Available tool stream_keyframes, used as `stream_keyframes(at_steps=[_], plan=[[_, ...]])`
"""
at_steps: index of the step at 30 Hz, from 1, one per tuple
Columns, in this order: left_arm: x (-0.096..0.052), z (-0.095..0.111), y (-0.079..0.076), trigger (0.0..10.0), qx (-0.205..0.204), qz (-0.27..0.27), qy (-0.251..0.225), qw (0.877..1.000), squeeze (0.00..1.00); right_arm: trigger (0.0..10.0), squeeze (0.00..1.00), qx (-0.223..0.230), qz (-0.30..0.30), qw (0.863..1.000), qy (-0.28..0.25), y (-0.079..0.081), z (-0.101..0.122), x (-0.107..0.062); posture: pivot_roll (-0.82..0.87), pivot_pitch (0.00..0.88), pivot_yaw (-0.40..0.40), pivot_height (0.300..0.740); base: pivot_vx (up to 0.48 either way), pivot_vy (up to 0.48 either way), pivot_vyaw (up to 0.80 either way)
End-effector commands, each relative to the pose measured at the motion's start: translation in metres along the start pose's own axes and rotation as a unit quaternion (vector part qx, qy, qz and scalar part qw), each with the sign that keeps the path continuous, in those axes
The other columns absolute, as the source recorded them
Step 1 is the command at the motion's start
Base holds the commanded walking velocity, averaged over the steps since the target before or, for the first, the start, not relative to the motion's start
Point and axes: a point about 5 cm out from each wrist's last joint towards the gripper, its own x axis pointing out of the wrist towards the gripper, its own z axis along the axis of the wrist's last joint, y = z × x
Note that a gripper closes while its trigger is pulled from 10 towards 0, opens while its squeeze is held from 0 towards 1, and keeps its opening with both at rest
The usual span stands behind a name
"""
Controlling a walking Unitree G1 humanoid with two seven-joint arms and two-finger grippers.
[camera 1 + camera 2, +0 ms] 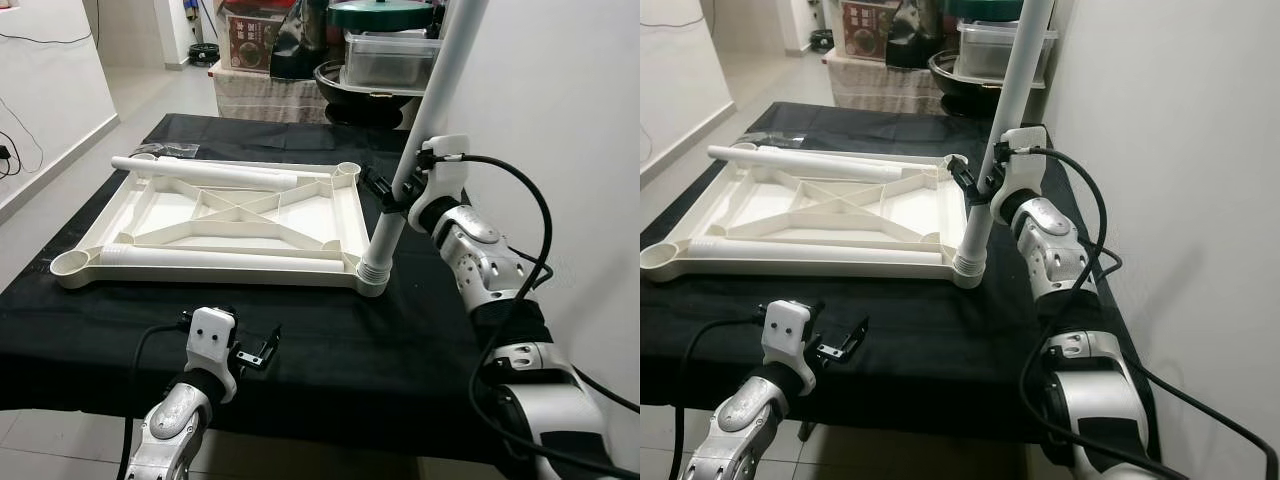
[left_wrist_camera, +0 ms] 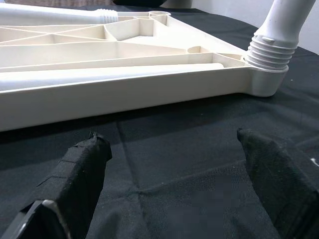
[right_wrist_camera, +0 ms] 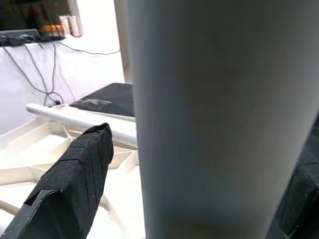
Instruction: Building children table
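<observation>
Here, table leg (image 1: 420, 140) stands near upright, top tilted slightly away, threaded foot in near right corner socket of upturned tabletop (image 1: 215, 222) on black cloth (image 1: 330, 340). My right gripper (image 1: 392, 195) is open around leg partway up. My left gripper (image 1: 258, 352) spread, empty, near cloth's front edge.

Right gripper (image 1: 388, 195) raised, forearm angled up and forward, fingers open around a table leg (image 1: 425, 120). Left gripper (image 1: 262, 348) low, forearm level, fingers spread apart, holding nothing.
</observation>
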Motion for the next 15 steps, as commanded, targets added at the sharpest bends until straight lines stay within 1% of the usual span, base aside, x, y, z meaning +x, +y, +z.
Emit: stream_keyframes(at_steps=[1,5,6,8,10,15], plan=[[-0.0018,-0.002,-0.0015,10.0,-0.003,-0.004,0.004,1.0,0.0,10.0,0.0,0.009,0.008,1.0,-0.009,-0.0054,0.0035,-0.0004,0.02,0.0,-0.069,0.74,0.0,0.0,0.0],[-0.0014,-0.0016,-0.0012,10.0,-0.002,-0.004,0.003,1.0,0.0,10.0,0.0,0.018,0.027,0.999,-0.01,-0.0055,0.0033,-0.0001,0.02,0.0,-0.069,0.74,0.0,0.0,0.0],[-0.0018,-0.0013,-0.0008,10.0,-0.002,-0.004,0.003,1.0,0.0,10.0,0.0,0.022,0.046,0.999,-0.01,-0.0047,0.0026,0.0002,0.03,0.0,-0.071,0.74,0.0,0.0,0.0],[-0.0018,-0.0013,-0.0008,10.0,-0.002,-0.004,0.003,1.0,0.0,10.0,0.0,0.022,0.046,0.999,-0.01,-0.0047,0.0026,0.0002,0.03,0.0,-0.071,0.74,0.0,0.0,0.0],[-0.0021,-0.0014,-0.0008,10.0,-0.001,-0.005,0.004,1.0,0.0,10.0,0.0,0.021,0.059,0.998,-0.008,-0.0062,0.0001,0.0002,0.03,0.0,-0.072,0.74,0.0,0.0,0.0],[-0.0018,-0.0011,-0.0011,10.0,-0.001,-0.006,0.003,1.0,0.0,10.0,0.0,0.017,0.057,0.998,-0.003,-0.0095,-0.0033,0.0006,0.03,0.0,-0.072,0.74,0.0,0.0,0.0]])
